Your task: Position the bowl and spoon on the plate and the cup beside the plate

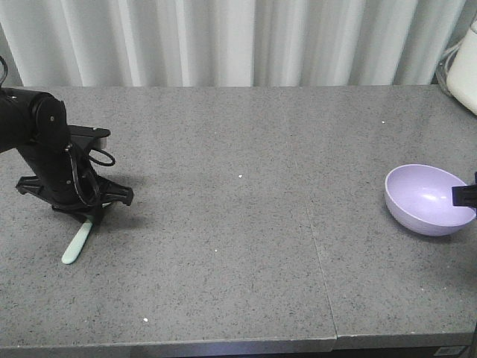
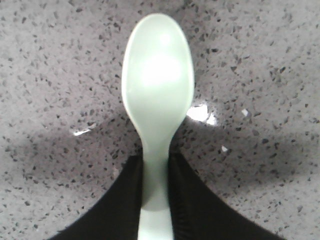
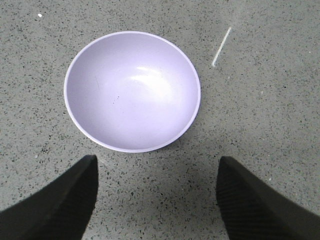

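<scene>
The spoon [image 2: 157, 90] is being clamped by its handle in the narrowed left gripper [image 2: 156, 167] near the left edge of the surface [image 1: 238, 224], apparently for carrying. The bowl [image 3: 132, 90], near the right edge, is being faced by the right gripper [image 3: 157, 162], its jaws being held wide and clear of it, seemingly in readiness for a rim grasp.

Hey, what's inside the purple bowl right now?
Nothing: the right wrist view shows the whole inside of the bowl, bare purple with only glare. The spoon is far off, across the table. The spot of table beneath the bowl is covered.
</scene>
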`<state>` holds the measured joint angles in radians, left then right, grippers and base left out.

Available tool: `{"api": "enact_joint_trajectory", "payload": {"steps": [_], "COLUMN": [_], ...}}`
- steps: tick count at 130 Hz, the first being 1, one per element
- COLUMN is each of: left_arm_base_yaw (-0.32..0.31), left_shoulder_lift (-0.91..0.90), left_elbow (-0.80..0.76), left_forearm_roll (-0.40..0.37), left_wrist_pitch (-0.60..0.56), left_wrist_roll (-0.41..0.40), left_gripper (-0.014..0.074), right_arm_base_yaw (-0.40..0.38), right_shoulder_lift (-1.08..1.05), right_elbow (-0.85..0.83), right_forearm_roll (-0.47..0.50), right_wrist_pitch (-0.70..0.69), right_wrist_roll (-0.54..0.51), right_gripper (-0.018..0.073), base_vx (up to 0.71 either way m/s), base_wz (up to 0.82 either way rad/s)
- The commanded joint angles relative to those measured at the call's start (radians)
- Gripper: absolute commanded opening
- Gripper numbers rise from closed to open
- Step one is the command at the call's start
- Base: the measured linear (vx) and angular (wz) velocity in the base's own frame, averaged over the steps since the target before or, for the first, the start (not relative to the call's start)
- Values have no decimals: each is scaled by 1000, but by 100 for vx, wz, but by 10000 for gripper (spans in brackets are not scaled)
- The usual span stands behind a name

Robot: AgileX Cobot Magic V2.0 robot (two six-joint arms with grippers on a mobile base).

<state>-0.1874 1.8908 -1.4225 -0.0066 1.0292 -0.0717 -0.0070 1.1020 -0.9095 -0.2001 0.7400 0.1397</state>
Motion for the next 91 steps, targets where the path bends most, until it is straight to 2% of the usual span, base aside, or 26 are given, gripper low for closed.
{"api": "enact_joint_trajectory", "payload": {"steps": [1,32,50,91], "left_arm_base_yaw": [-2,-2,-2,-2], "left_shoulder_lift": [-39,-125,-205,-286], "left_elbow": [-19,-109,-176,-182], "left_forearm_roll": [-18,31,28,37], "left_wrist_pitch": [-11,21,45,40], "left_wrist_roll": [-2,-7,-7,-6], "left_gripper": [-8,-8,-8,-8], "right_arm_base_yaw": [-3,-3,-3,-3], "right_shoulder_lift": [-14,-14,-14,-14], "right_elbow": [-35,-35,-35,-35], "right_forearm_roll": [-19,-19,-19,-19], "right_wrist_pitch": [-41,-39,-39,-39], "right_wrist_roll": [-2,-2,-2,-2], "right_gripper": [498,498,498,498], "base_vx": [0,0,0,0], "base_wz": [0,0,0,0]}}
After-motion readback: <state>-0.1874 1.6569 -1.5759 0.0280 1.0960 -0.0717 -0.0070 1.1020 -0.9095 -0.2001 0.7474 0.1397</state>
